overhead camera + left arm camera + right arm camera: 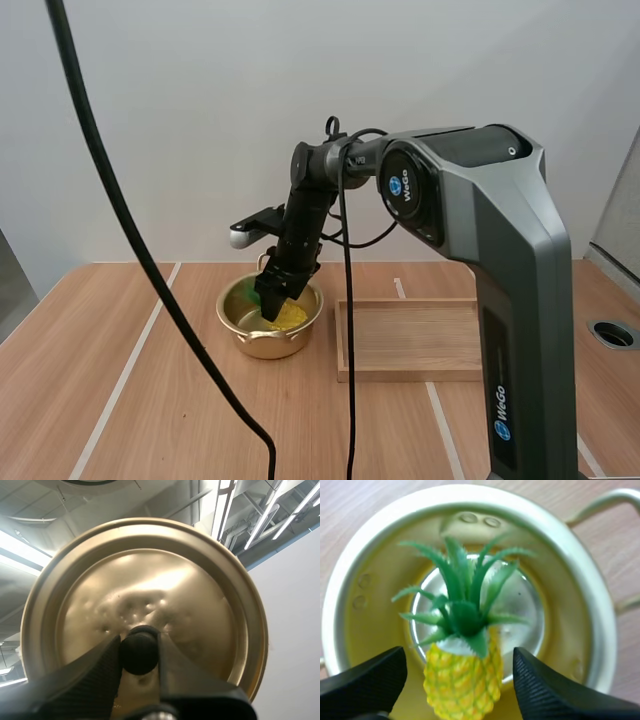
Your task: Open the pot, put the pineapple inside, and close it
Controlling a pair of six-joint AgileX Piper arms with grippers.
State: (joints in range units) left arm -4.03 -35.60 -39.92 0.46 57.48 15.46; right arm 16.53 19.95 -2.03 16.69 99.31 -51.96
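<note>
The right gripper (459, 656) is lowered into the open pot (470, 494), and its two black fingers (370, 677) are spread wide. The pineapple (462, 680) is seen between them, with a clear gap left on either side, so nothing is gripped or touched by the right gripper. In the high view the right gripper (272, 298) is reached down inside the rim of the pot (230, 318), which is set on the table (100, 330) just beside the wooden tray (410, 340). The pineapple (288, 316) is seen as a yellow patch inside the pot, under the fingertips.

The pineapple is small, with a yellow, diamond-patterned body and a crown of spiky green leaves fanned out over the pot's shiny bottom.

The left gripper (138, 649) is closed on the black knob (138, 655) of the golden lid (150, 575), which is pinched between its two fingers.
</note>
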